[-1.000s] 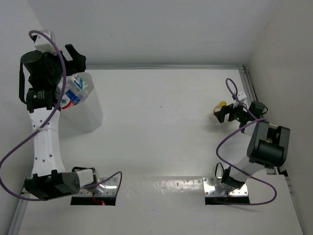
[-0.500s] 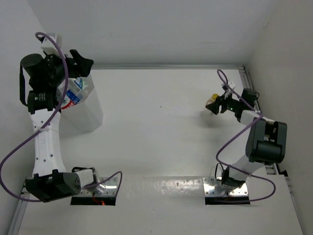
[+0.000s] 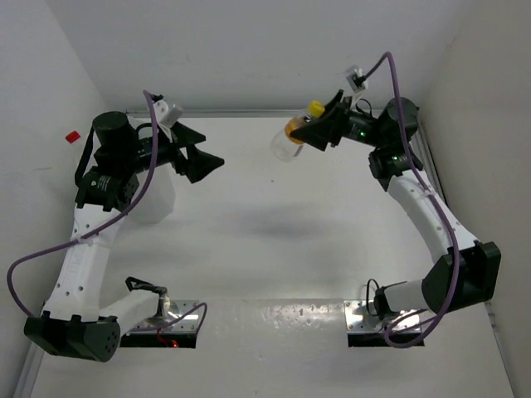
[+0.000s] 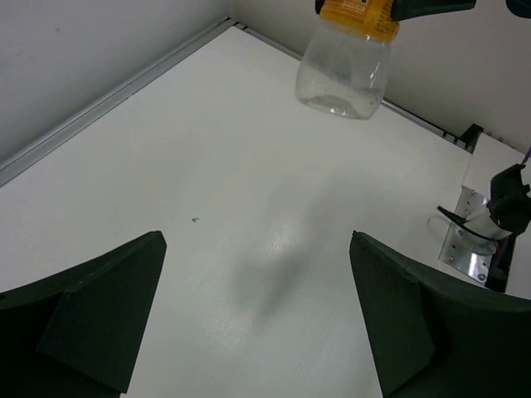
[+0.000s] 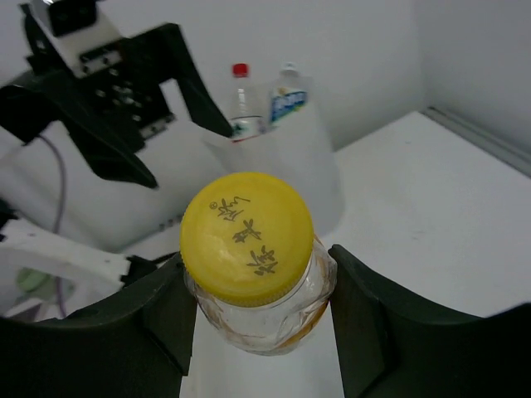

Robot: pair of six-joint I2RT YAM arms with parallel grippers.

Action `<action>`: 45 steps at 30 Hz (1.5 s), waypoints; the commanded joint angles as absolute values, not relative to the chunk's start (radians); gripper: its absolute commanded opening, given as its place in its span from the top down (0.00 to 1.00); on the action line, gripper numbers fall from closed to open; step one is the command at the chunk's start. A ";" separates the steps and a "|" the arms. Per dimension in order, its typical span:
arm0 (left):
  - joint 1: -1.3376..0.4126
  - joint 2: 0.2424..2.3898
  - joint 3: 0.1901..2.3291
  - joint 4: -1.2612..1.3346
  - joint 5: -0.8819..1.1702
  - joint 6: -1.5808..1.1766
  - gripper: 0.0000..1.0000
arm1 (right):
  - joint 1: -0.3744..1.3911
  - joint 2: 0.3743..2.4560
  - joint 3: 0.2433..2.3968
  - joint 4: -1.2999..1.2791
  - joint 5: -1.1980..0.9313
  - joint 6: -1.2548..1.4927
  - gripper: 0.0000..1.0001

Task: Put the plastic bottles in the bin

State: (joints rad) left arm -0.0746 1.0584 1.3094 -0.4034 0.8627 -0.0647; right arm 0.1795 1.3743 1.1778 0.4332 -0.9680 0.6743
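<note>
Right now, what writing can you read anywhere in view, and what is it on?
Yellow cap of the held bottle: three brown script characters, not readable.
Orange label at that bottle's neck: dark print, cut off and blurred.
Blue label on a bottle in the bin: print too small.
Red-capped bottle: label too small.
Nothing is legible.

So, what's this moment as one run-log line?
right fingers: shut on yellow-capped bottle, airborne | left fingers: open, empty | bin: bottles inside
</note>
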 commanded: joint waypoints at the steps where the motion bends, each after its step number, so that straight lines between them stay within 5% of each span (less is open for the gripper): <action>1: -0.120 1.051 1.337 -0.394 0.897 -0.054 0.00 | 0.265 1.408 1.256 0.476 -0.919 0.883 1.00; 29: -0.305 1.190 1.408 -0.245 0.976 -0.253 0.00 | 0.551 1.577 1.499 0.426 -0.881 0.818 1.00; 33: -0.305 1.190 1.397 -0.245 0.976 -0.253 0.21 | 0.566 1.586 1.517 0.433 -0.874 0.819 1.00; 35: -0.296 1.180 1.387 -0.245 0.976 -0.253 0.42 | 0.569 1.591 1.526 0.430 -0.874 0.821 1.00; 36: -0.296 1.169 1.387 -0.245 0.976 -0.253 0.50 | 0.568 1.588 1.528 0.422 -0.874 0.821 0.95; 37: -0.276 1.169 1.378 -0.245 0.985 -0.265 0.74 | 0.566 1.586 1.535 0.411 -0.865 0.815 0.64; 38: -0.243 1.169 1.367 -0.245 0.985 -0.279 0.84 | 0.560 1.585 1.539 0.385 -0.858 0.815 0.43; 41: -0.130 1.129 1.367 -0.270 0.947 -0.317 0.99 | 0.506 1.571 1.558 0.312 -0.807 0.808 0.00; 45: 0.041 1.091 1.461 -0.412 0.737 -0.318 1.00 | 0.358 1.546 1.540 0.304 -0.801 0.819 0.00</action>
